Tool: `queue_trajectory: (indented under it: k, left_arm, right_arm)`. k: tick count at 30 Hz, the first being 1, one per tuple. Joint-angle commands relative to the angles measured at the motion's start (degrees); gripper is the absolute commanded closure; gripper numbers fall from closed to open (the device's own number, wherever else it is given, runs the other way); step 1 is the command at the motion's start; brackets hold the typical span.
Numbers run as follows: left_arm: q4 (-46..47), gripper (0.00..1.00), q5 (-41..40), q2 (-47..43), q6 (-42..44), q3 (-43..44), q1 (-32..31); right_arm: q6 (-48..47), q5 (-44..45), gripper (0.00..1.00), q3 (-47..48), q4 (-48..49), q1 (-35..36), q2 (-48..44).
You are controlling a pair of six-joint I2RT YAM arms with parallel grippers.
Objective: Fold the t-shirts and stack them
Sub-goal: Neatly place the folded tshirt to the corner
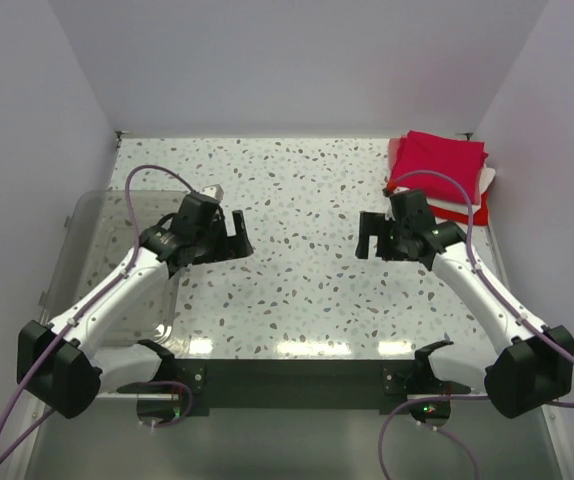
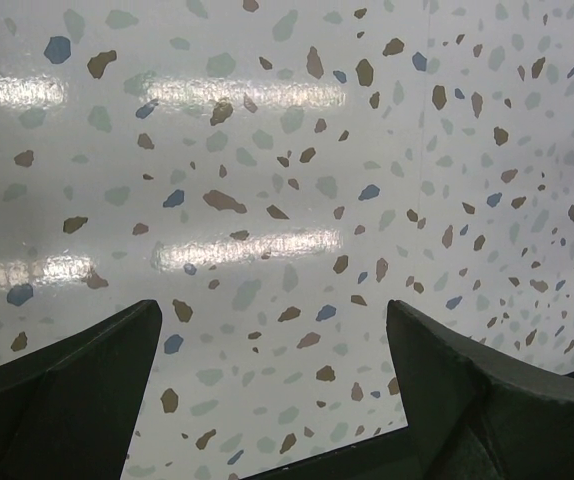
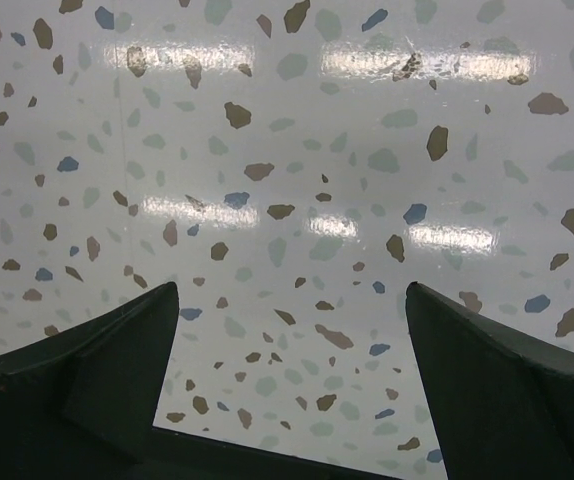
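Your two tools, left gripper and right gripper, stand spread and empty. One stack of t-shirts lies just behind the right gripper.

The left tool and right tool hang over the counter, well apart, tips toward each other. The shirts lie stacked behind the right tool, at the counter's far right corner. The bin sits left of the left tool.
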Motion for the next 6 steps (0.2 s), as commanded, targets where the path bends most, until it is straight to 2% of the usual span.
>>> queue_trajectory:
  k: [1, 6]
  left_arm:
    - [3.63, 0.00, -0.32, -2.29, 1.79, 1.38, 0.41]
    - [4.17, 0.00, -0.06, -1.50, 1.79, 1.90, 0.41]
  right_arm:
    - [0.12, -0.16, 0.01, -0.29, 1.55, 0.22, -1.96]
    - [-0.49, -0.25, 0.01, 0.24, 1.29, 0.31, -1.78]
